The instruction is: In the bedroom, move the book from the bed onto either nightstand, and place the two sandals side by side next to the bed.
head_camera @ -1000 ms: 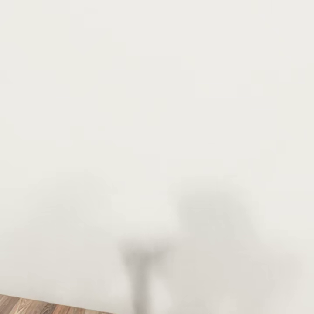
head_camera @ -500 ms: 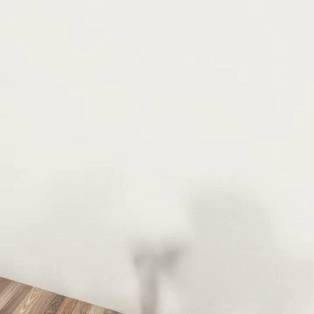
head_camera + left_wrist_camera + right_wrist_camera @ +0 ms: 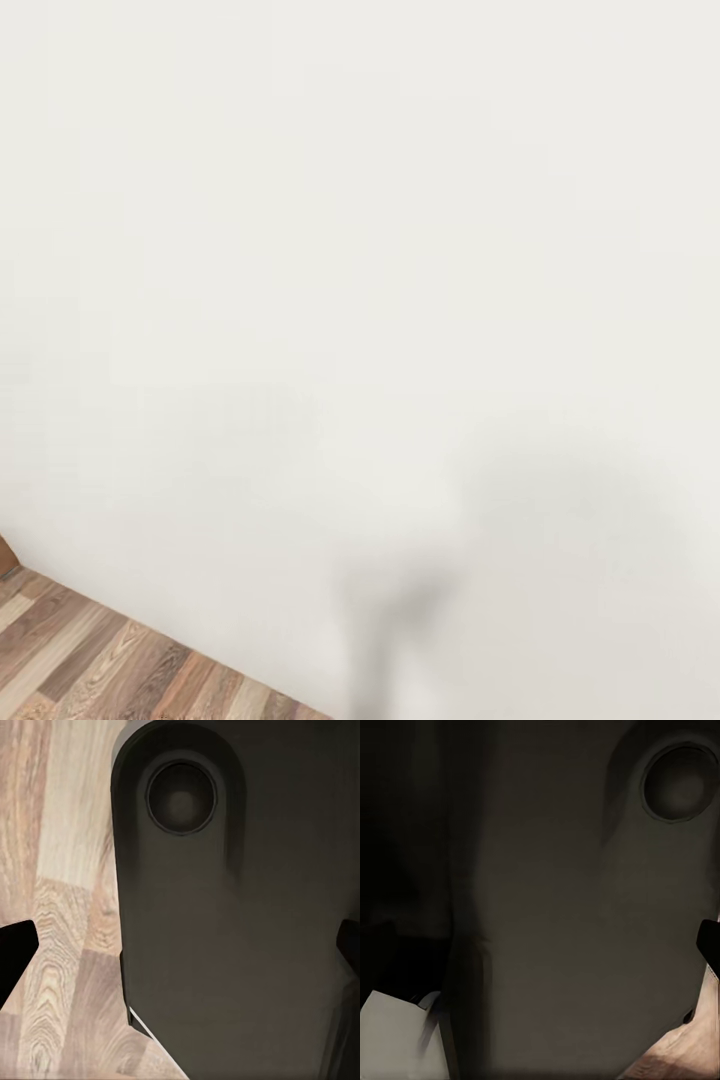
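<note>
Head view gives me a blank white wall [image 3: 360, 250] above a corner of plank floor [image 3: 90, 660], while both wrist views face dark robot body [image 3: 240, 945], left pincer [image 3: 180, 952] fingertips spread apart, right pincer unclear.

A plain white wall [image 3: 360, 250] meets a wood-plank floor [image 3: 110, 665] with brown and tan boards; soft grey shadows [image 3: 400, 600] fall across the wall's lower part.
</note>
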Robot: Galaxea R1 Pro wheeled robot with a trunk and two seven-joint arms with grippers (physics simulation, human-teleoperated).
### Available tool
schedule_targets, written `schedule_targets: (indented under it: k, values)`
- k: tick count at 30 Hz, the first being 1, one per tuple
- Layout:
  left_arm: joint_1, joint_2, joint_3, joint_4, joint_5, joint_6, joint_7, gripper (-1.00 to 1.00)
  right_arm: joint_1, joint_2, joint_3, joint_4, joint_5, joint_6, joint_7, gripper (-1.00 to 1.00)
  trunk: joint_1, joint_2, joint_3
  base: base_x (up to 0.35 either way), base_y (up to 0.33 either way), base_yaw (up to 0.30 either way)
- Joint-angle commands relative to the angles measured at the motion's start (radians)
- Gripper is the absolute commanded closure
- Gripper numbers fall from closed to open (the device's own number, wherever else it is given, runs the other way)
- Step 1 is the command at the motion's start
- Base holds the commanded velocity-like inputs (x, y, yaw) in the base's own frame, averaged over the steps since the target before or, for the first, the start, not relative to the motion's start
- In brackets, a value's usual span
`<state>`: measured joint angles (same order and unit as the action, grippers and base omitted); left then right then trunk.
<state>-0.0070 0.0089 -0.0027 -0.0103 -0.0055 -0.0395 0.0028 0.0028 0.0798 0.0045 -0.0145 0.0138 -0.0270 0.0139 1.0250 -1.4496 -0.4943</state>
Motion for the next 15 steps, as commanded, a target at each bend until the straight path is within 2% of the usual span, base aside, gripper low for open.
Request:
schedule_targets:
  k: [1, 15]
  values:
    - [-0.001, 0.0, 0.0, 0.001, -0.001, -0.003, 0.0, -1.0, 0.0, 0.0, 0.0, -0.001, 0.001, -0.002, 0.001, -1.0, 0.0, 0.0, -0.001, 0.001, -0.001, 0.286]
    - [-0.001, -0.001, 0.0, 0.001, -0.001, -0.003, 0.0, -1.0, 0.0, 0.0, 0.0, -0.001, 0.001, -0.002, 0.001, -1.0, 0.0, 0.0, -0.001, 0.0, 0.0, 0.288]
